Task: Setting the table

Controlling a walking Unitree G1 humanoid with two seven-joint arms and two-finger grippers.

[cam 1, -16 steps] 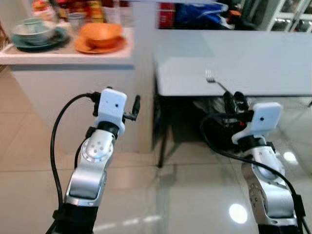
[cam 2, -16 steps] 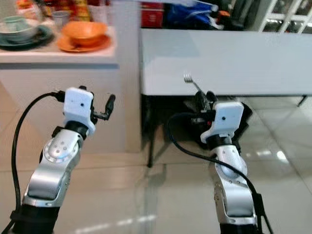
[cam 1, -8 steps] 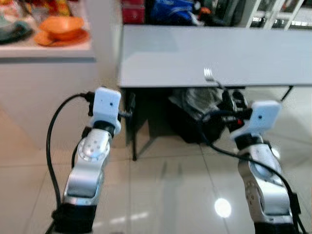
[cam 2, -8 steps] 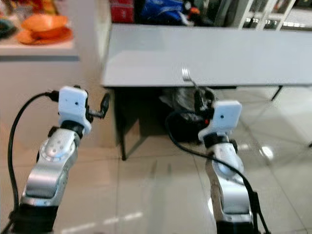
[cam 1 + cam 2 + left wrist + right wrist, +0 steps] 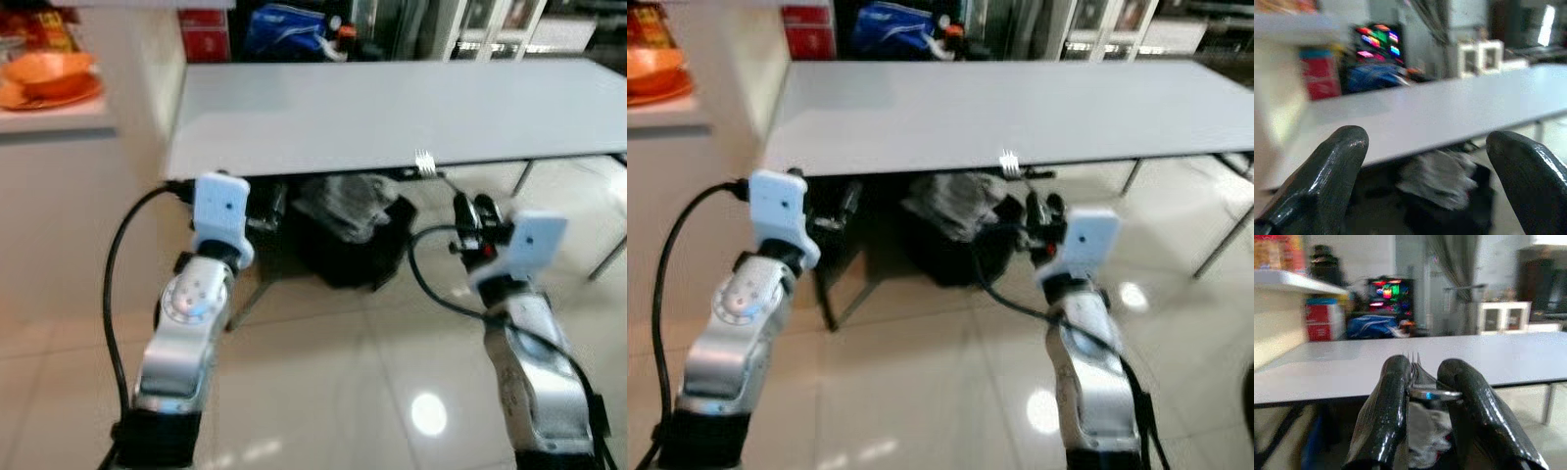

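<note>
Turning right and drawing back from the grey bench (image 5: 392, 108) with a fork (image 5: 1415, 369) clamped upright between right gripper (image 5: 1422, 394) fingers, tines up near its front edge, left gripper (image 5: 1425, 166) fingers apart, presumably for laying.

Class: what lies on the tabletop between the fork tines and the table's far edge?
Nothing: in the left eye view the grey table is bare from the fork, held in the right pincer, to its far edge.
</note>
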